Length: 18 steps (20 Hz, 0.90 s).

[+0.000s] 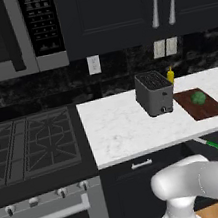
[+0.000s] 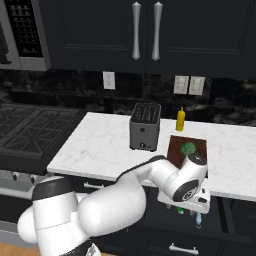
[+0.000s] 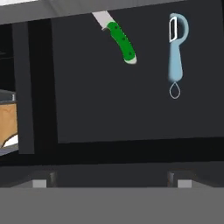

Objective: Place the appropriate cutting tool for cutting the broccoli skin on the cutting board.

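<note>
The cutting tool (image 3: pixel 122 41), a light blue peeler, lies on the dark floor of an open drawer (image 3: pixel 131 109) under the counter edge. Its handle (image 1: pixel 214 145) also pokes out under my hand (image 2: pixel 180 210) in the right base view. My gripper (image 3: pixel 111 181) hovers above the drawer, open and empty, well short of the peeler. The broccoli (image 1: pixel 198 98) (image 2: pixel 188 148) sits on the dark reddish-brown cutting board (image 1: pixel 207 108) (image 2: pixel 174 152) on the counter above.
A knife with a green handle and a pale blade lies beside the peeler in the drawer. A grey toaster (image 1: pixel 154 94) (image 2: pixel 145 127) and a yellow bottle (image 1: pixel 170 76) (image 2: pixel 180 120) stand by the board. The stove (image 1: pixel 31 145) is to the left.
</note>
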Motion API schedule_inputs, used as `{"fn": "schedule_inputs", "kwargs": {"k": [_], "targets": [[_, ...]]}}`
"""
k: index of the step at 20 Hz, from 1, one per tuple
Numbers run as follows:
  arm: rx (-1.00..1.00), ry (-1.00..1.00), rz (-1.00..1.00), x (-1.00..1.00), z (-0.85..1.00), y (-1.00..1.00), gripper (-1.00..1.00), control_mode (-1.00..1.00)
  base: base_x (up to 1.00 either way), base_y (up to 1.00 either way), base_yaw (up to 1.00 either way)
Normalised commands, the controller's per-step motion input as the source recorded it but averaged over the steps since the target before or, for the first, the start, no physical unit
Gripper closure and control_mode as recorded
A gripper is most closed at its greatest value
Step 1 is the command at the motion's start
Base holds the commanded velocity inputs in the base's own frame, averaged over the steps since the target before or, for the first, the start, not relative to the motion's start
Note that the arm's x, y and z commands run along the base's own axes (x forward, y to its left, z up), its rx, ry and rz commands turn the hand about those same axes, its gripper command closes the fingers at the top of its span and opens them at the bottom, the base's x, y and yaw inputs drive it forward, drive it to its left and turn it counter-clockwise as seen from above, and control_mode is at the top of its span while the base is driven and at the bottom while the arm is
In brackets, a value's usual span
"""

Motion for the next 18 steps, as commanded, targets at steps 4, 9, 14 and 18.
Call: {"fn": "schedule_inputs", "kwargs": {"k": [4, 9, 14, 18], "targets": [[0.0, 0.01, 0.03, 0.13, -0.4, 0.0, -1.0, -1.0, 0.0, 0.0, 0.0], [0.0, 0.02, 0.0, 0.07, -0.41, 0.0, -1.0, -1.0, 0.0, 0.0, 0.0], [0.0, 0.03, 0.0, 0.12, -0.36, 0.0, -1.0, -1.0, 0.0, 0.0, 0.0], [0.0, 0.02, 0.0, 0.15, -0.31, 0.0, -1.0, -1.0, 0.0, 0.0, 0.0]]}}
